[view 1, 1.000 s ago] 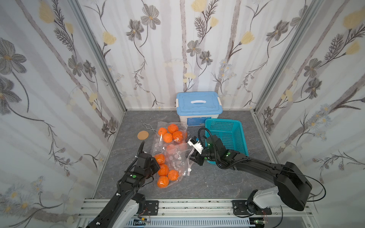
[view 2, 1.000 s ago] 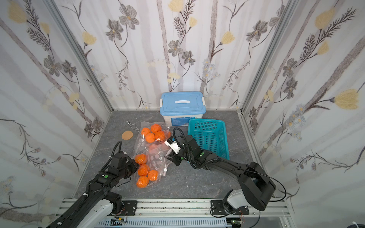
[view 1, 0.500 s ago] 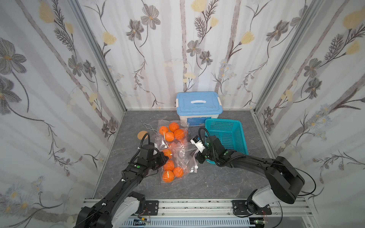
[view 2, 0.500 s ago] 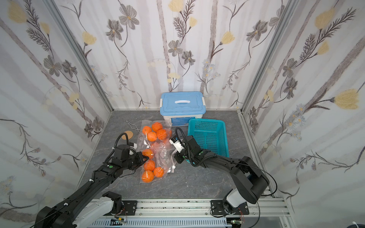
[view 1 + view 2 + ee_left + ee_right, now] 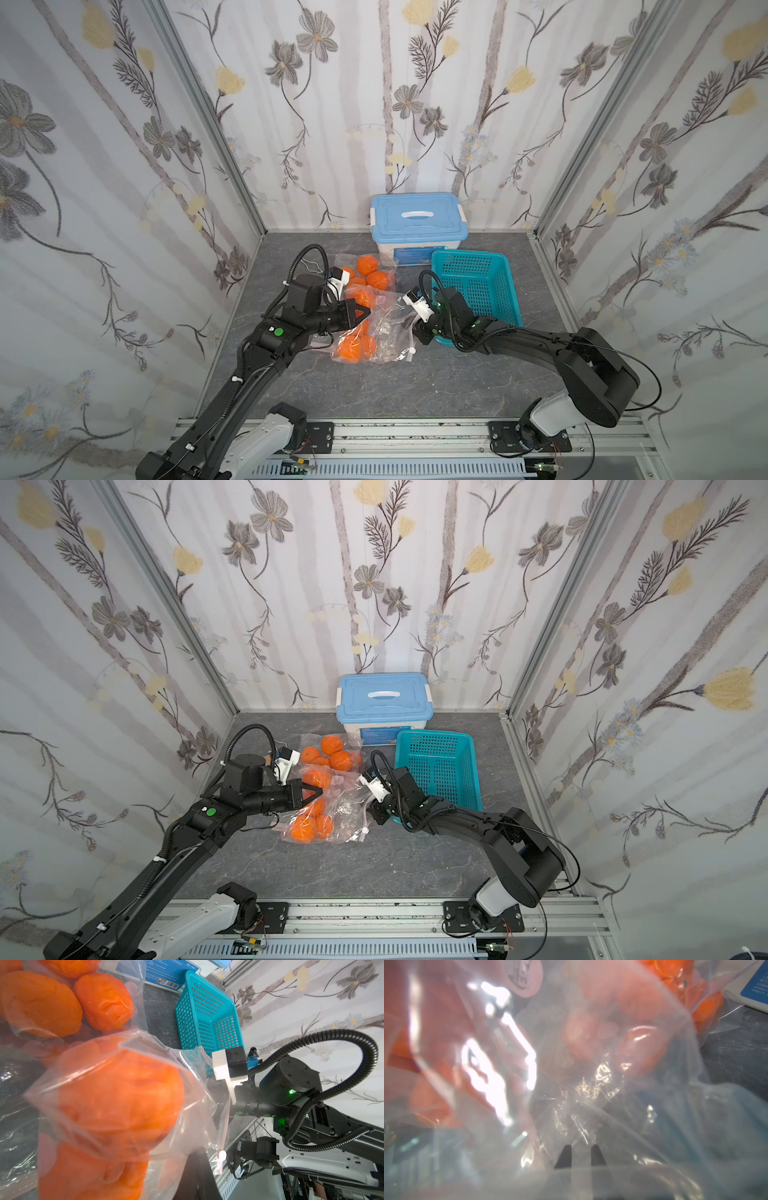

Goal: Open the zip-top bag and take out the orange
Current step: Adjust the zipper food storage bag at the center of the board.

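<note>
A clear zip-top bag (image 5: 388,330) (image 5: 343,810) hangs stretched between my two grippers, with several oranges (image 5: 353,349) (image 5: 305,828) along its left side. My left gripper (image 5: 365,311) (image 5: 318,791) is shut on the bag's left side. In the left wrist view one bagged orange (image 5: 116,1093) looms large, and the white zip slider (image 5: 222,1155) hangs on the zip strip. My right gripper (image 5: 414,328) (image 5: 371,809) pinches the film at the bag's right edge. Its two dark fingertips (image 5: 568,1155) stand a narrow gap apart under the plastic.
A second clear bag of oranges (image 5: 368,270) (image 5: 332,750) lies just behind the held one. A teal mesh basket (image 5: 478,286) (image 5: 440,766) stands right beside my right gripper. A box with a blue lid (image 5: 417,216) stands against the back wall.
My left gripper has carried its side of the bag to the right and toward the back, lifting it. The oranges moved toward the back with the bag. My right gripper barely moved.
</note>
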